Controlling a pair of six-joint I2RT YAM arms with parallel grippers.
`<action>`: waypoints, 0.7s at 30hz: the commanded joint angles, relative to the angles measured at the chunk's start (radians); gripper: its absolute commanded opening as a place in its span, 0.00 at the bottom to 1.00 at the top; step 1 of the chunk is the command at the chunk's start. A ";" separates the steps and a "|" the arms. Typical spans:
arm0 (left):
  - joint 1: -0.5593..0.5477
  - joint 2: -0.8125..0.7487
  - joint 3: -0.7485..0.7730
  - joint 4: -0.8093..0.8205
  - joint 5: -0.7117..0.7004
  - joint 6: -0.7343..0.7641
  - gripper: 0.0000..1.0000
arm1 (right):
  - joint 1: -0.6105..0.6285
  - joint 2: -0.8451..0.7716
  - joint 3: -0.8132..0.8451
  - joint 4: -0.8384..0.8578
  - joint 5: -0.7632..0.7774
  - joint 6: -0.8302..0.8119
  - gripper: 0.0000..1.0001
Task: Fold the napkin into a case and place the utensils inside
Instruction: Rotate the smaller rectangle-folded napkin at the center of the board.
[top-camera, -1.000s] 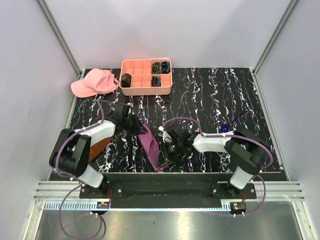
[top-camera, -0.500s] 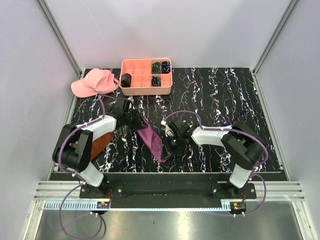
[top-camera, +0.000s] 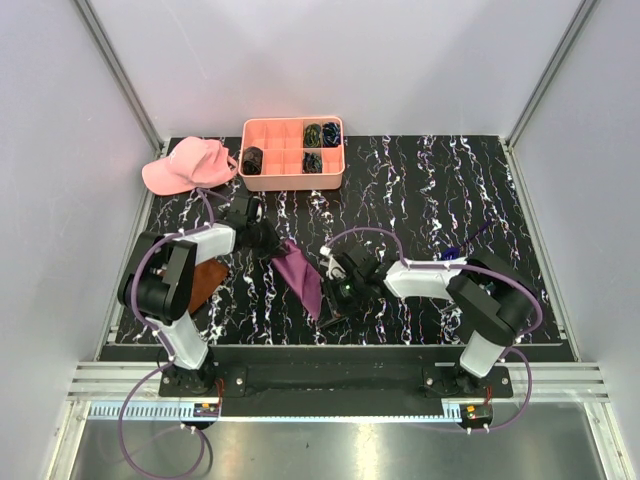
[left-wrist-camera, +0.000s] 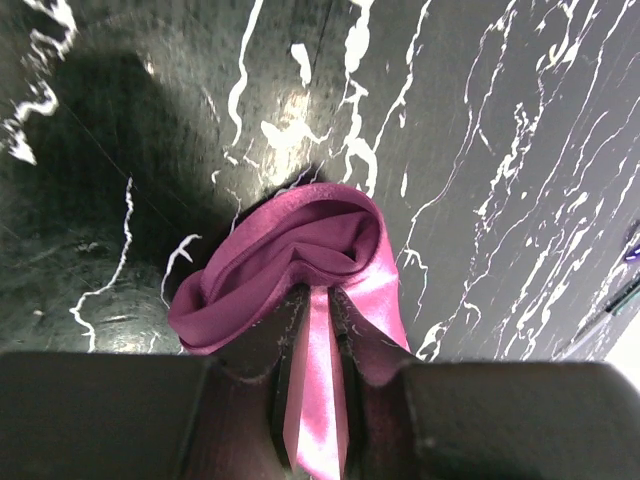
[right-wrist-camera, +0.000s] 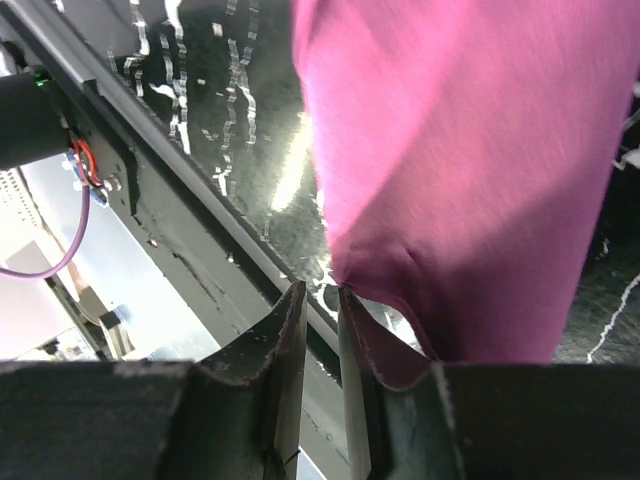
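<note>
Black, white-veined marble-look bench (top-camera: 450, 190) below, and the thin magenta satin napkin (top-camera: 300, 275) stretches bunched at mid-bench between both arms. Left fingers (left-wrist-camera: 255, 350) clamp its far fold, right fingers (right-wrist-camera: 270, 350) pinch its near edge.

This is a robot laboratory cell. Plain white walls (top-camera: 330, 60) in aluminium frame bars (top-camera: 118, 75) stand around the black marble-patterned worktop (top-camera: 430, 200). At its near edge a metal rail (top-camera: 330, 378) carries the bolted left arm (top-camera: 165, 290) and right arm (top-camera: 480, 300), with purple cables (top-camera: 135, 440).

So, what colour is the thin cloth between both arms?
Magenta-purple, the shiny napkin; clearest in left wrist view.
</note>
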 joint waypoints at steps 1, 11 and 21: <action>0.002 0.006 0.010 0.017 -0.076 0.029 0.20 | 0.002 0.021 -0.016 0.087 -0.009 0.047 0.28; -0.010 -0.156 -0.192 0.024 -0.072 -0.040 0.20 | -0.169 0.019 -0.035 -0.031 0.152 -0.031 0.30; -0.093 -0.550 -0.485 0.037 -0.069 -0.222 0.26 | -0.349 0.225 0.346 -0.143 0.129 -0.166 0.34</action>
